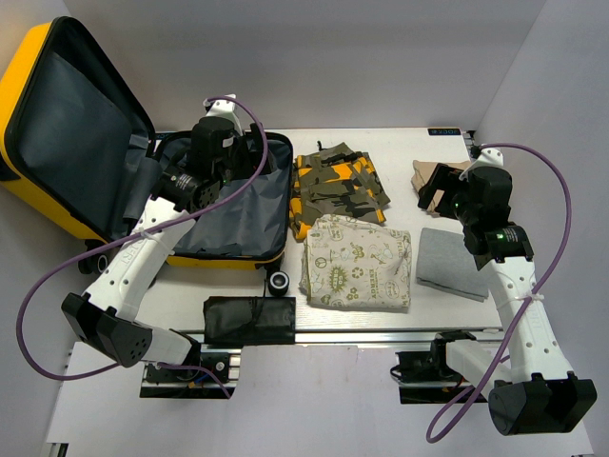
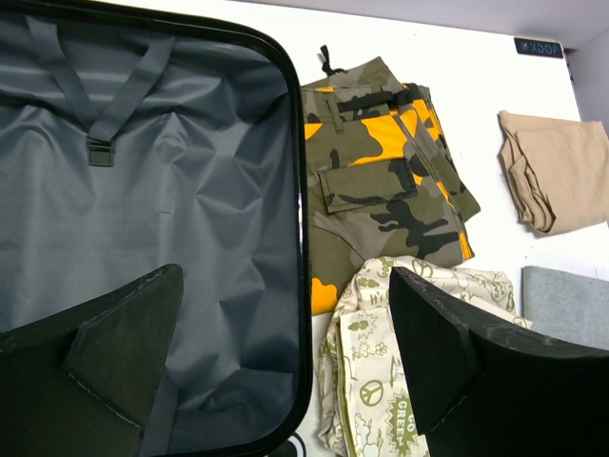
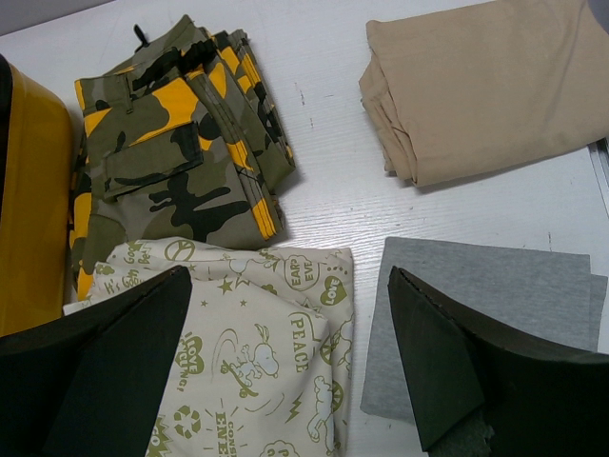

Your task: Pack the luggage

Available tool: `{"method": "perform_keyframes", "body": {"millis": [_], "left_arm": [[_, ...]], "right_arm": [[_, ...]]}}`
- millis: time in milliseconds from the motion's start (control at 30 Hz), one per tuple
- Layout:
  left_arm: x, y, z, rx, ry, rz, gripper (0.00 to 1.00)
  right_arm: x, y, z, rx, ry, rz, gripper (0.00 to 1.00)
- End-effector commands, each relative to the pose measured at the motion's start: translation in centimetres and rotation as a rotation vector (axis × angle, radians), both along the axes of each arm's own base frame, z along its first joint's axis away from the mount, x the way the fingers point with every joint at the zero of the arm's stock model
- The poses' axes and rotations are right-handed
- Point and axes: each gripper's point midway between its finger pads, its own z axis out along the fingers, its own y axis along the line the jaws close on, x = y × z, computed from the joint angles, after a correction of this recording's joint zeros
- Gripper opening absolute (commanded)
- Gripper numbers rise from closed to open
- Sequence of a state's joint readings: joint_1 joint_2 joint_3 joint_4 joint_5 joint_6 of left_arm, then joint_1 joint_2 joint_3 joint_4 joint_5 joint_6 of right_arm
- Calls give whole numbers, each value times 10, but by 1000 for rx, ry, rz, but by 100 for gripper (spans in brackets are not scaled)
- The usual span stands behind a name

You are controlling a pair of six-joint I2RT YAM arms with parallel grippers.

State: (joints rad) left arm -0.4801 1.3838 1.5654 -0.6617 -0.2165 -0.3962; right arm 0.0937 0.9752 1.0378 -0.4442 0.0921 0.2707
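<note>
1. Luggage on the far left: large squarish yellow hard-shell suitcase [image 1: 238, 224] lies open on the white table [image 1: 400, 143]. Its lid is propped back to the left, and dark grey lining shows in both halves.
2. My left gripper [image 2: 285, 286] hangs over the open base half with its jaws spread wide and nothing between them. In my left wrist view one finger [image 2: 124, 352] sits over the lining and the other is out past the suitcase rim.
3. A small flat black pouch [image 1: 249, 319] lies at the near table edge, just in front of the suitcase and close to one of its small black wheels [image 1: 278, 280].
4. Folded camouflage trousers in green-brown with orange patches [image 1: 338, 186] lie just right of the suitcase rim, on the far side of the table.
5. A folded cream garment printed with green cartoons and lettering [image 1: 357, 262] lies nearer to me than the trousers, touching their near edge.
6. A flat folded grey cloth [image 1: 447, 262] lies right of the cream garment, just beside it with a narrow strip of table between.
7. A folded tan cloth [image 3: 485, 86] lies beyond the grey one at the far right. In the top view my right arm partly hides it.
8. My right gripper [image 3: 290, 276] hovers above the table near the cream and grey pieces. Its jaws are wide apart and hold nothing.
</note>
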Motion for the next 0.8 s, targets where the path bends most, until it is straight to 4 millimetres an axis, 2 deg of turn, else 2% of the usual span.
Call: {"method": "perform_keyframes", "body": {"millis": [0, 267, 400, 500, 600, 667, 767], "left_arm": [[0, -5, 19, -26, -39, -35, 98], [2, -13, 15, -33, -27, -65, 98], [3, -24, 8, -48, -6, -112, 98], [6, -34, -6, -53, 27, -149, 98], [16, -49, -33, -49, 104, -192, 98], [11, -69, -44, -82, 151, -272, 98], [10, -84, -62, -103, 213, -341, 98]], "right_arm": [[10, 2, 24, -5, -91, 21, 89], [11, 3, 24, 7, -116, 17, 89], [12, 6, 16, 13, -96, 32, 89], [15, 12, 11, 29, -89, 55, 89], [22, 22, 5, 55, -79, 103, 89], [29, 27, -5, 65, -44, 121, 89], [34, 33, -21, 93, 46, 133, 89]]}}
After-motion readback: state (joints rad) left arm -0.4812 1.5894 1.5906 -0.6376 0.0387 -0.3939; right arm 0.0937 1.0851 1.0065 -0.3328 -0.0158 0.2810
